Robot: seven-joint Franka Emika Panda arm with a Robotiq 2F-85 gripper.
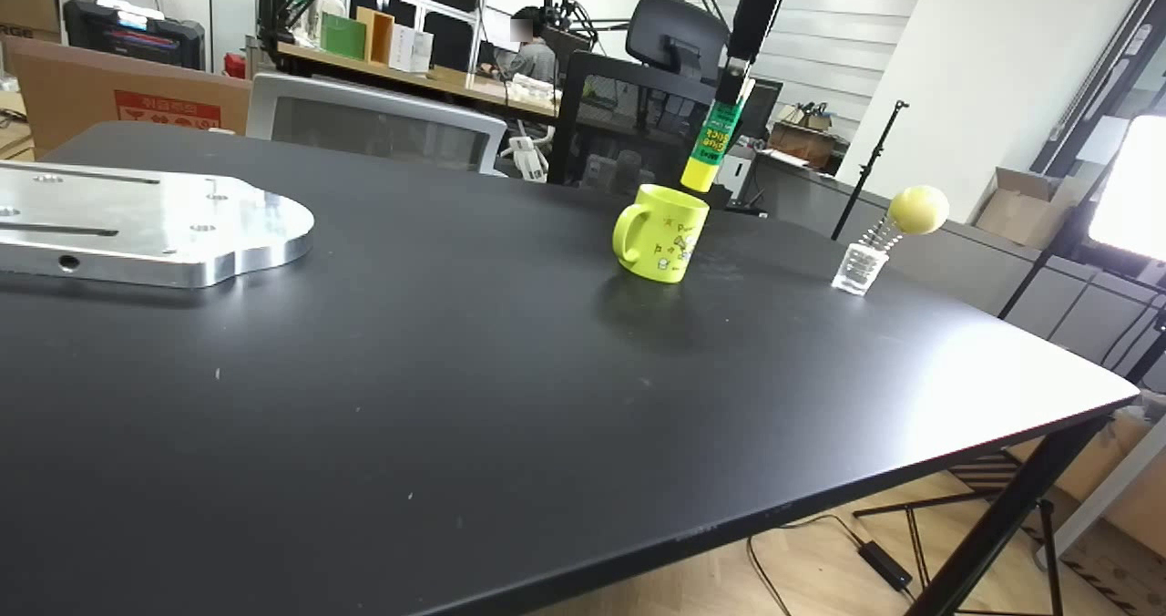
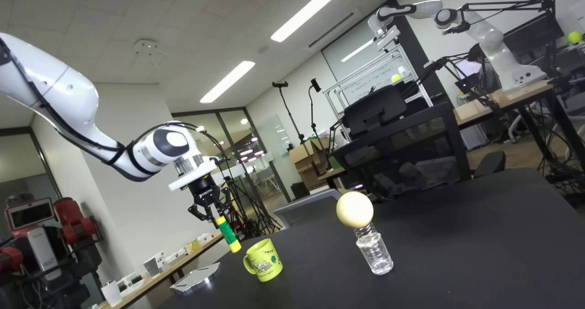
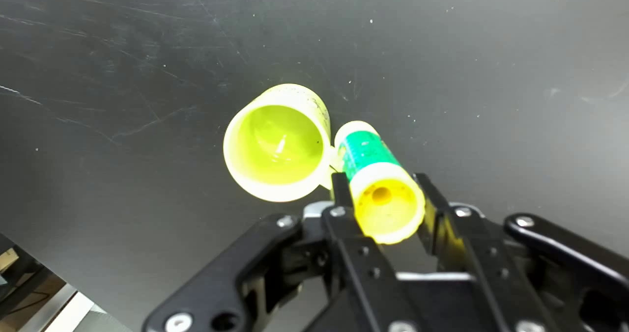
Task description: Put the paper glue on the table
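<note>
The paper glue is a slim stick with a green label and yellow ends. It shows in both exterior views [image 1: 712, 142] [image 2: 228, 235] and in the wrist view [image 3: 366, 150]. My gripper [image 3: 381, 179] is shut on its upper end, with a finger on each side. The gripper also shows in both exterior views [image 1: 731, 92] [image 2: 215, 214]. The glue hangs tilted in the air above the black table [image 1: 455, 397] [image 2: 457, 249] [image 3: 467, 52]. In the wrist view its lower end appears beside the mug's handle.
A yellow-green mug [image 1: 663, 238] [image 2: 265, 261] [image 3: 275, 192] stands upright near the glue. A clear bottle with a spring and pale ball [image 1: 918, 210] [image 2: 355, 210] stands on the table. A silver metal plate [image 1: 164, 224] [image 2: 196, 277] lies there too. Chairs [image 1: 373, 128] stand behind.
</note>
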